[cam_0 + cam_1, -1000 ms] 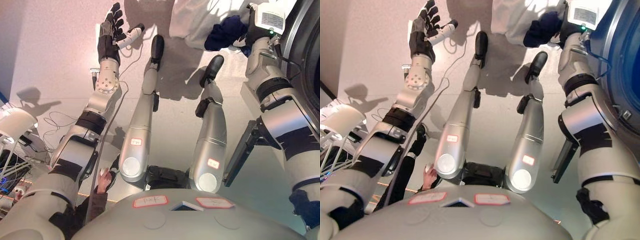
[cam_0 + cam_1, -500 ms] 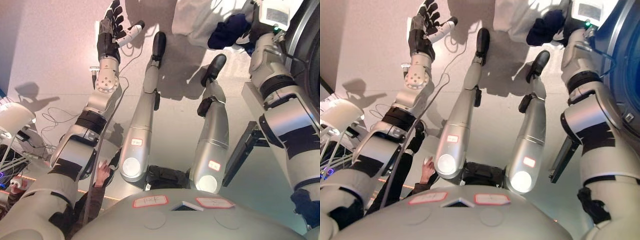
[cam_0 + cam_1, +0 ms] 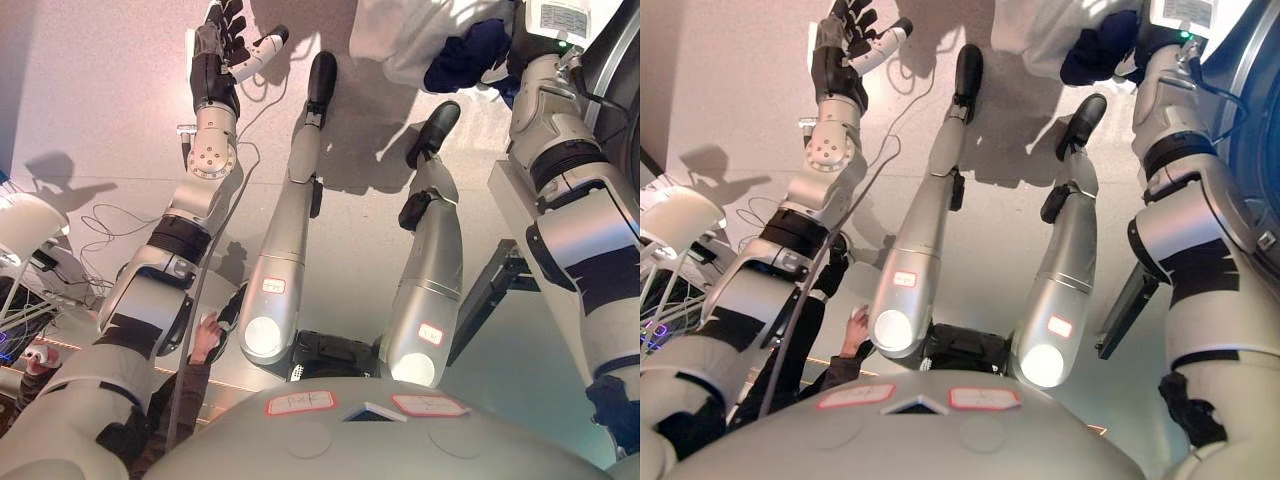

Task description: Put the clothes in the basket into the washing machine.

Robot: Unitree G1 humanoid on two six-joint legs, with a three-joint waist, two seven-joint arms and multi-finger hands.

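Observation:
My right hand (image 3: 508, 52) is at the top right, beside the washing machine's (image 3: 1252, 110) round opening at the right edge. It is shut on a dark blue garment (image 3: 466, 55) that hangs bunched to its left. The hand is partly hidden behind my wrist. A large white cloth (image 3: 405, 38) lies just left of the blue garment at the top edge. No basket shows in either view. My left hand (image 3: 222, 45) is stretched far out at the top left, open with spread fingers and holding nothing.
A dark flat panel (image 3: 482, 298) juts out low beside the machine under my right arm. A person's hand (image 3: 207, 338) and dark sleeve show at the lower left. A white rounded device (image 3: 22, 228) and loose cables (image 3: 100, 225) lie on the floor at the left.
The floor and my legs have shifted a little in the picture, but my torso has not. My right hand still holds the blue garment, now slightly nearer the machine. My left hand stays open.

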